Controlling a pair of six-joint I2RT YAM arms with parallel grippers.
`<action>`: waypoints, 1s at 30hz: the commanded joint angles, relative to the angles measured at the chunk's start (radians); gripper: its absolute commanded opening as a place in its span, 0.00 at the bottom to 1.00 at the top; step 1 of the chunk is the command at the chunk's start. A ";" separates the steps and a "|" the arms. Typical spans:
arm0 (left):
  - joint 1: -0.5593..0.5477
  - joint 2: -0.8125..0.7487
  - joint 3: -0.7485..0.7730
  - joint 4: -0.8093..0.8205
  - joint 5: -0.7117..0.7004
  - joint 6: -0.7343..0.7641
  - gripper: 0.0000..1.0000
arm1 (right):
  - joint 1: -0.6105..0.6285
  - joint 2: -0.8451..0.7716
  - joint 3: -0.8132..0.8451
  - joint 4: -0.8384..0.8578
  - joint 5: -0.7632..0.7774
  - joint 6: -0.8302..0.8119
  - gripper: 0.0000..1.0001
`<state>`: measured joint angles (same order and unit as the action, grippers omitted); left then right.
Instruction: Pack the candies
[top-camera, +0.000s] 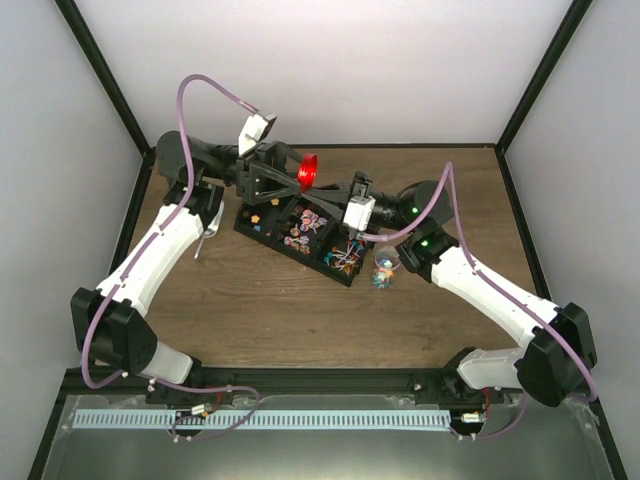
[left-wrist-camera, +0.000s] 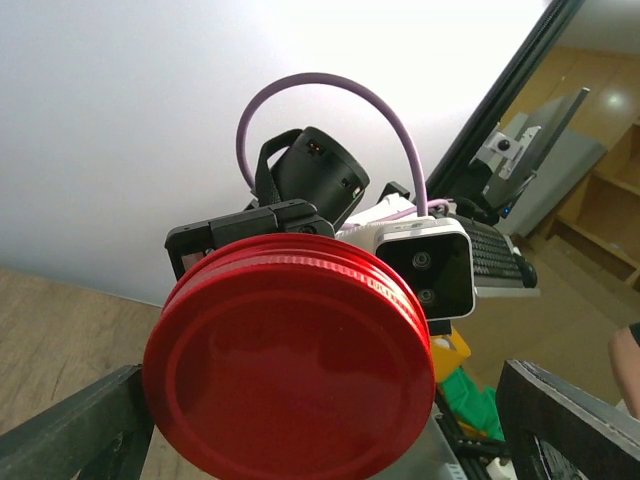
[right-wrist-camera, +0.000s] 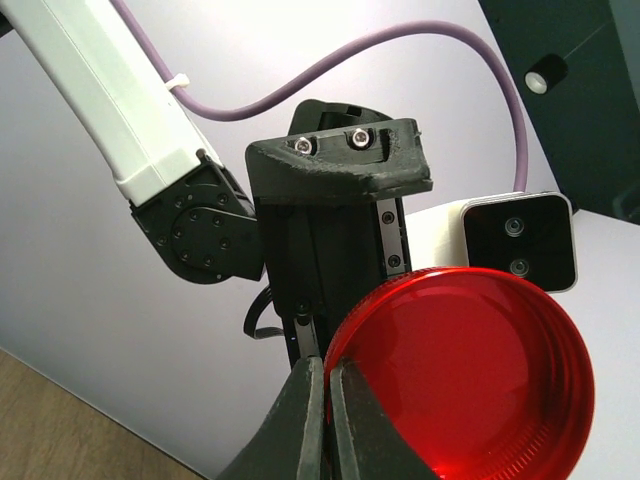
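On the wooden bench (top-camera: 300, 320), candies (top-camera: 305, 230) lie sorted in the compartments of a black tray (top-camera: 285, 247), and a few more sit in a small clear jar (top-camera: 383, 268) just to its right. Above the tray's far edge, the right pincer (right-wrist-camera: 325, 400) is pinched tight on the rim of a red lid (top-camera: 308, 172). The left pincer (left-wrist-camera: 320, 425) gapes wide on either side of it, gripping nothing.
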<state>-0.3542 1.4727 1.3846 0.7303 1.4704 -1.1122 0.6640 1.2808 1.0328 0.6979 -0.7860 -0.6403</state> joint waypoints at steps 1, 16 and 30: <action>-0.008 -0.001 -0.011 0.092 -0.008 -0.024 0.94 | 0.015 -0.001 -0.002 0.074 0.023 -0.011 0.01; -0.023 0.022 -0.006 0.095 -0.027 -0.040 0.79 | 0.026 0.004 -0.009 0.083 0.024 -0.011 0.01; -0.005 0.015 -0.020 0.022 -0.037 0.025 0.66 | 0.026 -0.018 -0.031 0.024 0.071 -0.011 0.39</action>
<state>-0.3729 1.4872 1.3712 0.7933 1.4384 -1.1484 0.6827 1.2819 1.0100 0.7441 -0.7559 -0.6415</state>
